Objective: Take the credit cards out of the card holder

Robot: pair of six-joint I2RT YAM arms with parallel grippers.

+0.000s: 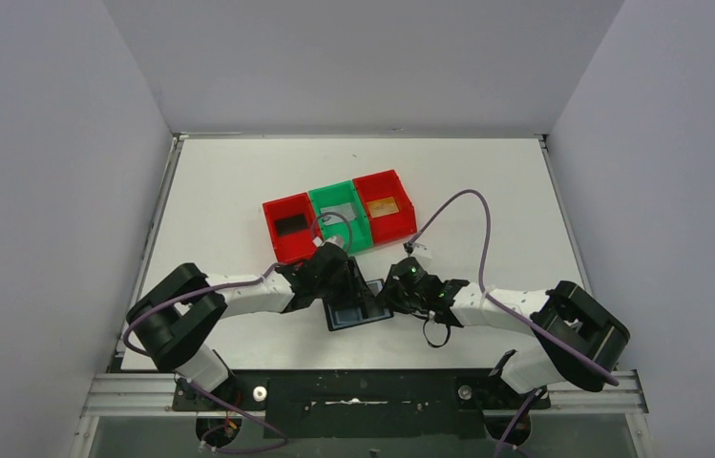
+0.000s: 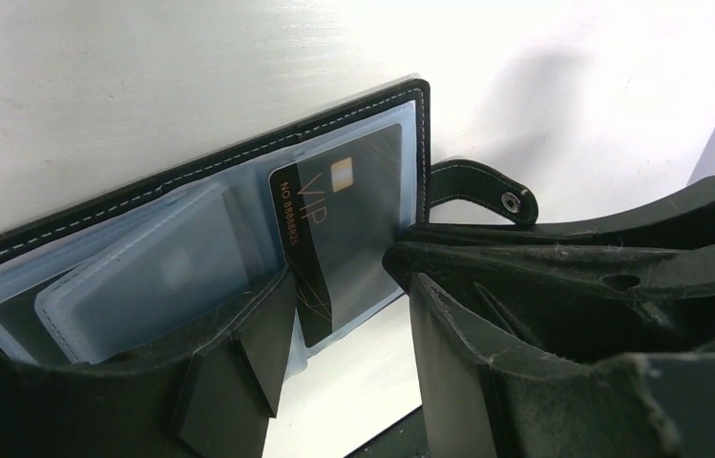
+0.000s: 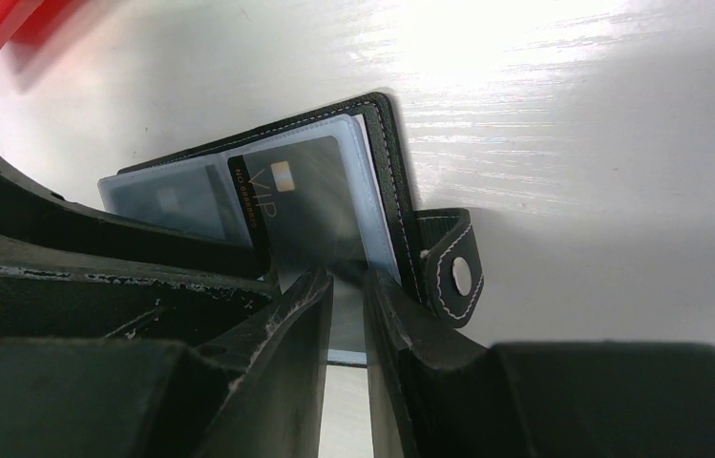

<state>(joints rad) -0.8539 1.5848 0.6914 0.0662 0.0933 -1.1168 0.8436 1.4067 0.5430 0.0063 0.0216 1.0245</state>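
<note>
The black card holder [image 1: 358, 311] lies open on the table between both grippers, its clear sleeves [image 2: 143, 277] facing up. A black VIP credit card [image 2: 334, 229] sticks partway out of the right sleeve. My left gripper [image 1: 346, 282] is open, its fingers [image 2: 239, 363] straddling the holder's near edge by the card's lower corner. My right gripper [image 3: 346, 279] has its jaws a narrow slit apart. Its tips sit on the holder's right page [image 3: 387, 162] beside the card [image 3: 305, 191]. Whether they pinch the sleeve is hidden.
Behind the holder stands a row of bins: a red bin [image 1: 272, 234] holding a dark card, a green bin [image 1: 365, 229] with a grey one, and a red bin [image 1: 403, 224] with an orange one. The holder's snap strap [image 3: 453, 272] juts right.
</note>
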